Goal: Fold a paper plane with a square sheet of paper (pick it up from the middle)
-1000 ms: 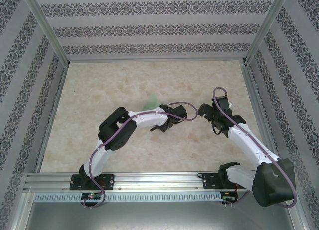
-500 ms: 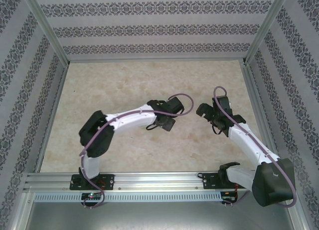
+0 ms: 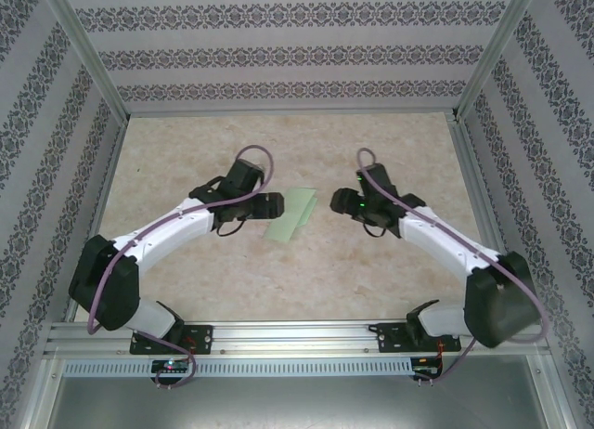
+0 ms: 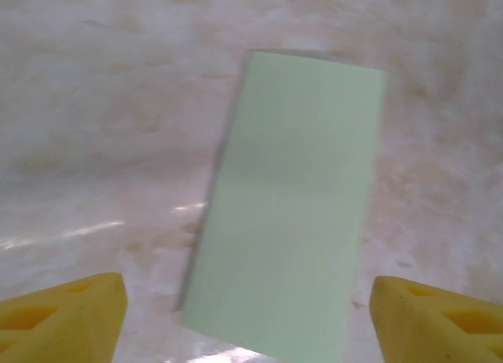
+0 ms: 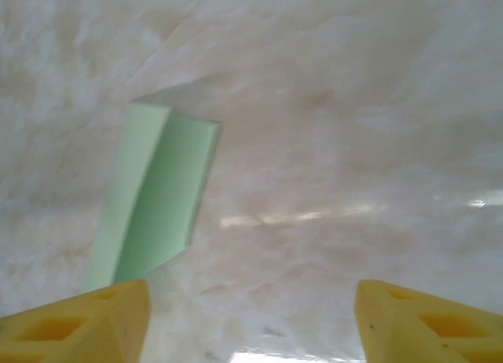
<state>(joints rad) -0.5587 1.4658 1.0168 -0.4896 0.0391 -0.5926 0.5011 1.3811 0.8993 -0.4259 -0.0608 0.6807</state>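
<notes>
The left arm lifts away: the folded pale green paper sheet [image 3: 290,214] now lies uncovered between left gripper [image 3: 275,204] and right gripper [image 3: 337,202], both spread wide, empty.

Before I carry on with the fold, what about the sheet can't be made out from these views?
Left wrist: one near corner of the sheet runs off the bottom edge.
Right wrist: the sheet's near end is hidden behind a yellow finger.
Top external: the sheet is too small to show creases clearly.
</notes>
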